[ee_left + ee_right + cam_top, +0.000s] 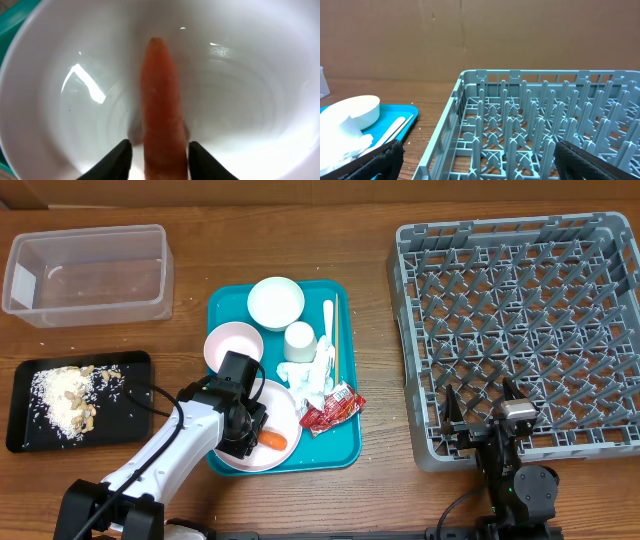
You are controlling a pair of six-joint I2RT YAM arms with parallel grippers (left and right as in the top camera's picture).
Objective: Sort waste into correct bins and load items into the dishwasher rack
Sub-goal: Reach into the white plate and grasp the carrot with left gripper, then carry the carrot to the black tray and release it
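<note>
Orange carrot is seen lying in a white bowl at the near edge of the teal tray. It is closely flanked by the left gripper, though a firm grip cannot be told. The right gripper is held wide open at the grey rack's near-left corner.

Left pincer poised at carrot
The orange root lies in a white bowl (set on the teal tray).

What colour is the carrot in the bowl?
Orange. The carrot shows best in the left wrist view, lying in the white bowl.
</note>
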